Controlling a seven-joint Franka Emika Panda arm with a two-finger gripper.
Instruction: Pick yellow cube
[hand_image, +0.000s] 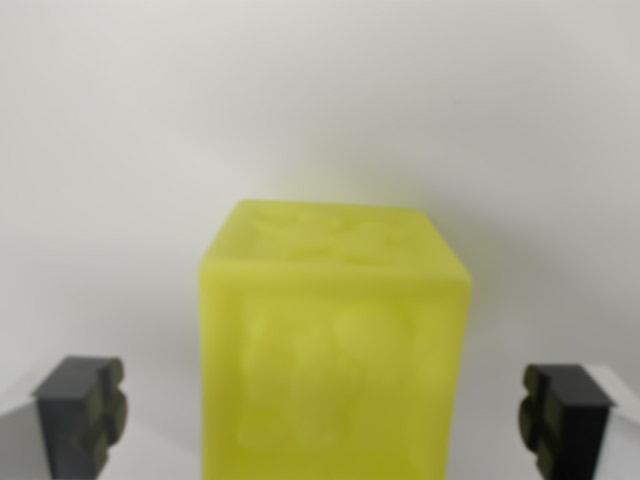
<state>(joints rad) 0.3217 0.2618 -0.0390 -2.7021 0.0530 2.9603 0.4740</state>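
A yellow cube (335, 345) fills the lower middle of the wrist view, close and slightly blurred, with faint embossed shapes on its top and front faces. My gripper (325, 425) is open, and the cube stands between its two dark fingertips. The left fingertip (82, 415) is near the view's lower left corner and the right fingertip (563, 420) near the lower right. A clear gap shows between each fingertip and the cube's sides. The cube's bottom edge is cut off by the frame.
The cube rests on a plain white surface (320, 110) that fills the rest of the view. No other objects appear.
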